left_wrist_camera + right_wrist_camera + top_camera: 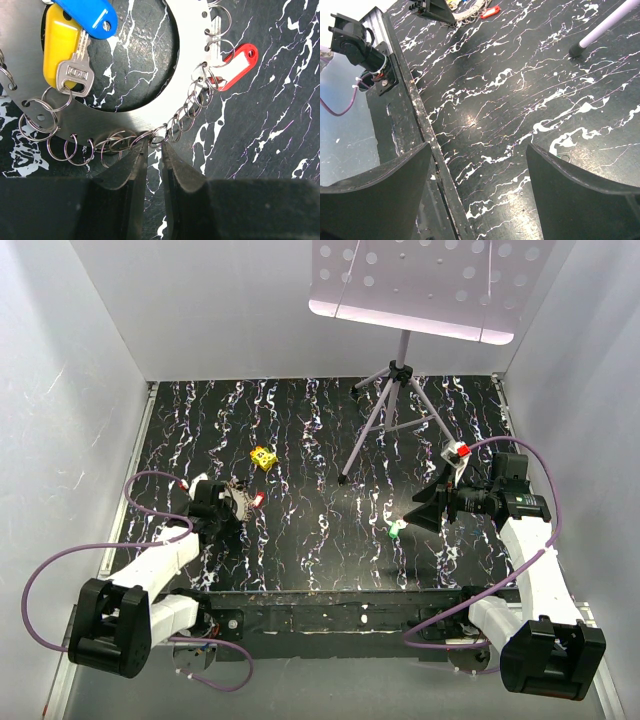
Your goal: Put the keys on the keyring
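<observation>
Keys (74,75) at upper left look tiny, light and slippery, best grabbed by their coloured heads, while the thin springy keyring (156,136) sits bottom middle, between the left gripper's parted fingertips, and the right gripper (477,150) gapes empty.

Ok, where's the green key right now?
Top view: the green key lies on the right side of the table, just left of the right pincer, with the tripod farther back.

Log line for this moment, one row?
left pincer: nearly closed at small silvery wire rings on flat steel disc, grip unclear | right pincer: open, empty, above black marbled table
</observation>
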`<state>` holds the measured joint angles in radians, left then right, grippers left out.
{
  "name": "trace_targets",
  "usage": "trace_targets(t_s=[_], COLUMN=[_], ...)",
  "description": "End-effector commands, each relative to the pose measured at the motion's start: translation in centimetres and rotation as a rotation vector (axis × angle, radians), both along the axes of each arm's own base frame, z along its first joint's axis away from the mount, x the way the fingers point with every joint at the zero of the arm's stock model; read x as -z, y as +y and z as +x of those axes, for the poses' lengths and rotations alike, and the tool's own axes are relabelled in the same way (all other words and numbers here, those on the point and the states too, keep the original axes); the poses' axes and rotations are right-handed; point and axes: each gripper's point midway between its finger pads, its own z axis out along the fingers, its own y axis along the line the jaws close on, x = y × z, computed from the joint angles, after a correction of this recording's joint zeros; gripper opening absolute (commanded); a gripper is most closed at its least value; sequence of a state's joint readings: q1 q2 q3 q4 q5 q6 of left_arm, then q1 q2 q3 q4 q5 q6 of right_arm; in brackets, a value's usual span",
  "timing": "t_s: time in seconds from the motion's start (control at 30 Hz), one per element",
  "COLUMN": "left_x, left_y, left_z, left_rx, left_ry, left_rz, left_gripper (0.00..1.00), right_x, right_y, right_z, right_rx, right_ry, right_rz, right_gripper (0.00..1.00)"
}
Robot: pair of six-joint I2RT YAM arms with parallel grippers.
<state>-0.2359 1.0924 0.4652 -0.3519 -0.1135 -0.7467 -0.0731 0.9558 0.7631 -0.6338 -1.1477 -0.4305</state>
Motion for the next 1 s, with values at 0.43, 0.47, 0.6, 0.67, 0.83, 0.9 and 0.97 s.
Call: trace_targets(t_s=[0.43, 0.47, 0.6, 0.67, 0.83, 0.9, 0.97], left_x=[0.3, 0.2, -0.4, -0.5, -0.2, 0.0, 0.2], left_y=[-0.7, -0.8, -1.1, -1.2, -1.0, -1.0, -1.0], left_z=[0.5, 0.6, 0.7, 0.7, 0.6, 0.5, 0.6], left_rx=[0.011, 0.008, -0.011, -0.021, -0.061, -0.07, -0.075], left_ry=[-0.049, -0.057, -0.089, -0.093, -0.091, -0.09, -0.087], left_rz=[-0.038, -0.046, -0.085, -0.094, -0.107, -0.114, -0.119], left_gripper=[0.13, 0.13, 0.13, 0.13, 0.16, 0.16, 0.16], right_x=[-1.4, -1.5, -1.5, -1.5, -1.5, -1.5, -1.5], right_y=[0.1, 0.2, 0.2, 0.2, 0.2, 0.2, 0.2], right_z=[0.3, 0.3, 0.3, 0.3, 0.3, 0.3, 0.3], right_rx=[-0.018, -0.021, -0.021, -0.021, -0.021, -0.02, -0.024], right_ry=[-0.055, -0.054, -0.058, -0.06, -0.061, -0.055, -0.06], right_rz=[-0.003, -0.002, -0.003, -0.003, -0.005, -0.004, -0.004], right_gripper=[0.85, 0.86, 0.86, 0.86, 0.85, 0.85, 0.86])
